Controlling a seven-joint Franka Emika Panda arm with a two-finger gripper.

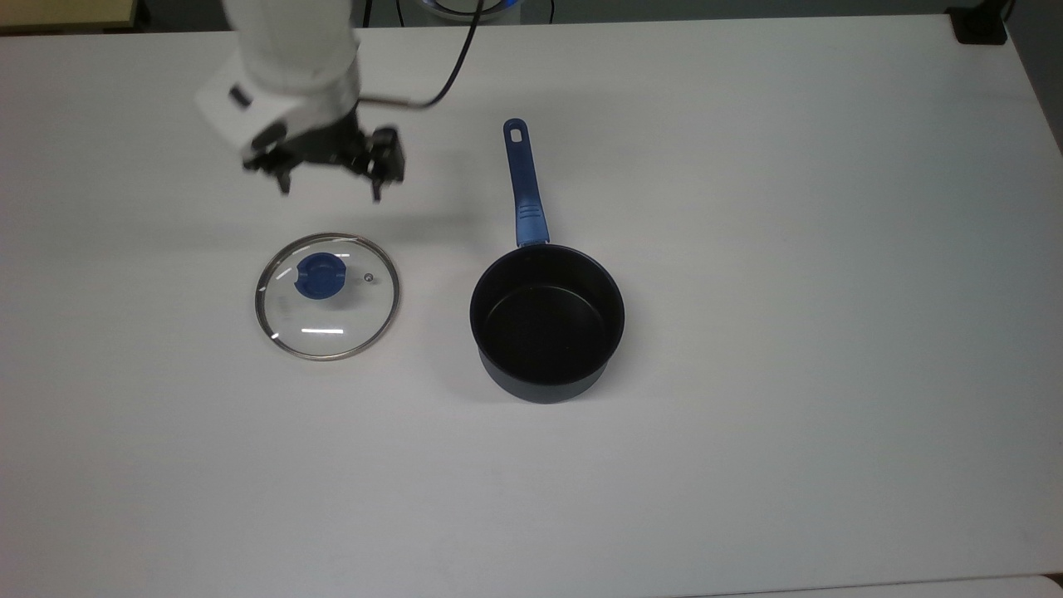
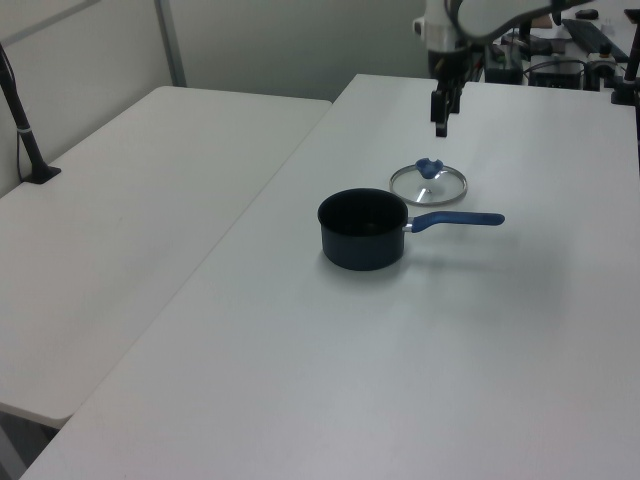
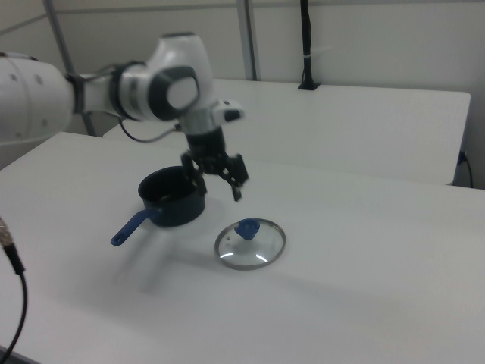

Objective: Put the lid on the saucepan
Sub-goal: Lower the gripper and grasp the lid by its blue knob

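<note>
partly saucepan (image 3: pixel 173 199) behind end effector (image 3: pixel 220 184)

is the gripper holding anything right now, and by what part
Nothing is held. The gripper is open and empty above the table, and the lid lies untouched beside the saucepan.

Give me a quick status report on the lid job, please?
End effector open, empty, above table near lid. Lid flat on table, apart from saucepan. Saucepan upright, uncovered. Nothing between them.
</note>
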